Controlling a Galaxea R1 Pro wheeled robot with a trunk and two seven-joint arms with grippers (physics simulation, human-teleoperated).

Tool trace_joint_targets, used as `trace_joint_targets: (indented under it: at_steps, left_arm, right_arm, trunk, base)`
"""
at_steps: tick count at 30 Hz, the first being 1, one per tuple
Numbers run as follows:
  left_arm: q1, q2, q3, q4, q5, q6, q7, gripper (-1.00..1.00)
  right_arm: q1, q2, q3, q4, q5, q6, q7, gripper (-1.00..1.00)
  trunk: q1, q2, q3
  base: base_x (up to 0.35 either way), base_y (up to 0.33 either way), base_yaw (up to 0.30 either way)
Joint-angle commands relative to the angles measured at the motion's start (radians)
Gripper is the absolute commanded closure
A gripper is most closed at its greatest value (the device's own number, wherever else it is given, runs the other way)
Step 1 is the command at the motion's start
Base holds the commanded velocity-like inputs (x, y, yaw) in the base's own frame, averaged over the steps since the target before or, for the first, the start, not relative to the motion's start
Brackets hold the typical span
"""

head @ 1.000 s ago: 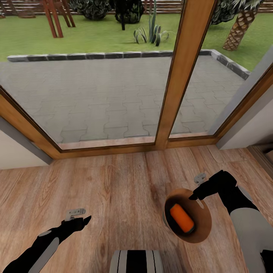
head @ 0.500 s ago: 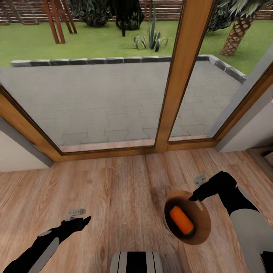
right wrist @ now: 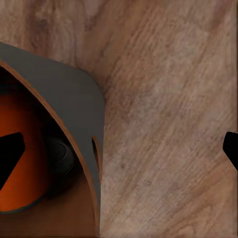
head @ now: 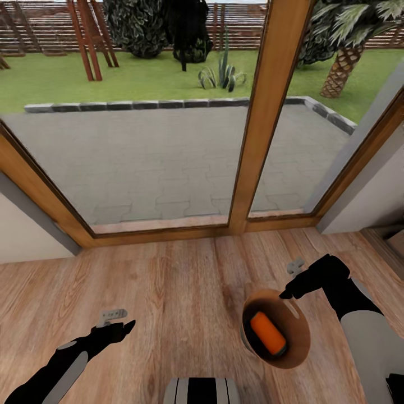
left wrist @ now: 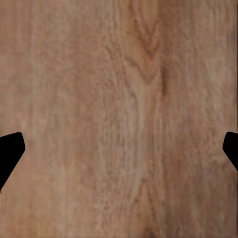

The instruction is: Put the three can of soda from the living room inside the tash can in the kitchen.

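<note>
The tash can [head: 302, 331], pale grey outside and brown inside, stands on the wood floor at my lower right. One orange can of soda [head: 267, 333] lies inside it. My right gripper [head: 287, 293] hangs at the bin's far rim. In the right wrist view the right gripper [right wrist: 119, 153] is spread wide. One fingertip is over the orange can of soda [right wrist: 25, 119] inside the tash can [right wrist: 64, 94], the other outside the wall, neither pressing it. My left gripper [head: 120, 320] hovers open and empty over bare planks, as the left wrist view of the left gripper [left wrist: 119, 153] confirms.
Wood-framed glass doors [head: 264, 123] stand straight ahead, with a paved terrace [head: 157, 151] and lawn outside. Grey wall sections [head: 25, 235] flank the doors on both sides. A low wooden edge [head: 387, 238] shows at far right. My own base [head: 201, 391] is at the bottom.
The whole picture has shifted: doors, terrace and floor sit lower now, so the camera moved. The tash can sits slightly lower against my right gripper. Both arms keep their places in view.
</note>
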Motion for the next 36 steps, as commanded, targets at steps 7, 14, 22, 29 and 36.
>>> trace_joint_targets:
  at_steps: [7, 14, 22, 29, 36]
  left_arm:
    - [0.0, 0.0, 0.0, 0.0, 0.0, 0.001, 0.0, -1.0]
    - [0.0, 0.0, 0.0, 0.0, 0.001, 0.002, 0.0, -1.0]
    - [-0.001, 0.0, -0.002, 0.0, 0.001, 0.002, 0.0, -1.0]
    - [-0.001, -0.008, -0.008, 0.006, 0.001, 0.003, 0.0, -1.0]
    - [-0.001, -0.026, -0.01, 0.033, 0.0, 0.002, 0.0, -1.0]
  right_arm:
    - [0.0, -0.002, -0.005, -0.003, 0.0, 0.0, 0.004, -1.0]
    - [0.0, -0.005, -0.013, -0.004, 0.0, 0.0, 0.01, -1.0]
    - [0.0, -0.007, -0.02, -0.005, 0.0, 0.0, 0.012, -1.0]
    - [0.0, -0.008, -0.02, -0.005, 0.0, 0.0, 0.013, -1.0]
    - [0.0, -0.008, -0.019, -0.005, 0.0, 0.0, 0.012, -1.0]
  trunk:
    - [-0.027, 0.049, 0.022]
    - [-0.054, 0.098, 0.044]
    - [-0.084, 0.154, 0.069]
    - [-0.111, 0.203, 0.091]
    - [-0.138, 0.252, 0.113]
  base:
    - [0.0, 0.0, 0.0]
    - [0.0, 0.0, 0.0]
    - [0.0, 0.0, 0.0]
    - [0.0, 0.0, 0.0]
    - [0.0, 0.0, 0.0]
